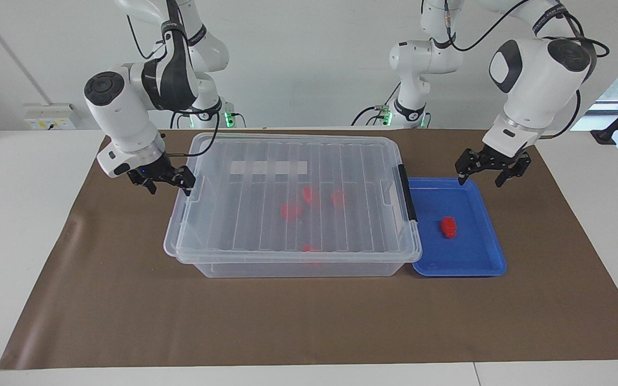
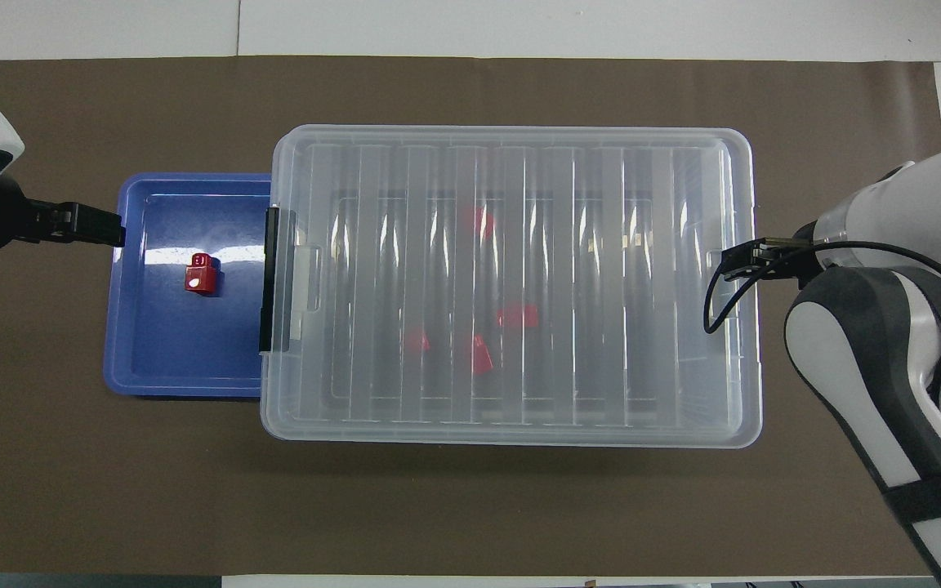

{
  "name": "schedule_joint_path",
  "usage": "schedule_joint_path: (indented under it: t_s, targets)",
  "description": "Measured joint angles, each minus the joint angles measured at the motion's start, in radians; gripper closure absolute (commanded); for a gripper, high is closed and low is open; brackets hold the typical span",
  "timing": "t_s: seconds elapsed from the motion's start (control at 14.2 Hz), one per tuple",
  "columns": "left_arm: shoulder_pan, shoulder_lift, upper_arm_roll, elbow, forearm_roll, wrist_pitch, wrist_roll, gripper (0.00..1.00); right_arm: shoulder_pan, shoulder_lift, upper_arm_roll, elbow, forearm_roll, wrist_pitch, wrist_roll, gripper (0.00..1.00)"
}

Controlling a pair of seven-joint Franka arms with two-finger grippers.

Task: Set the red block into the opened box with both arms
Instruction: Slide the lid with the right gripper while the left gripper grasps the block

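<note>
One red block [image 1: 448,227] [image 2: 200,273] lies in the blue tray [image 1: 480,257]. The clear box [image 1: 293,268] [image 2: 511,425] stands beside the tray with its ribbed lid [image 1: 266,214] lying on it. Several more red blocks [image 1: 309,194] show through the lid. My left gripper [image 1: 479,182] [image 2: 107,233] hangs open over the tray's rim at the end away from the box, empty. My right gripper [image 1: 169,188] is open and empty at the lid's end toward the right arm's end of the table, one fingertip close to the rim. I cannot tell whether it touches.
A brown mat [image 1: 126,311] covers the table under the box and the tray. A black latch [image 1: 406,193] [image 2: 268,278] runs along the box's end beside the tray. Bare mat lies farther from the robots than the box.
</note>
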Motion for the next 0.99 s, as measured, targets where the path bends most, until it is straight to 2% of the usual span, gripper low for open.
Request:
schedule_joint_path:
  t_s: [0.49,0.99]
  targets:
    - [-0.012,0.025,-0.002,-0.199,0.001,0.237,0.009,0.0,-0.083,-0.001,-0.002,-0.007,-0.001,0.023,-0.084,0.0]
    - [-0.011,0.115,0.004,-0.289,0.002,0.436,0.03,0.0,-0.183,-0.001,-0.003,-0.003,-0.001,0.023,-0.2,0.0]
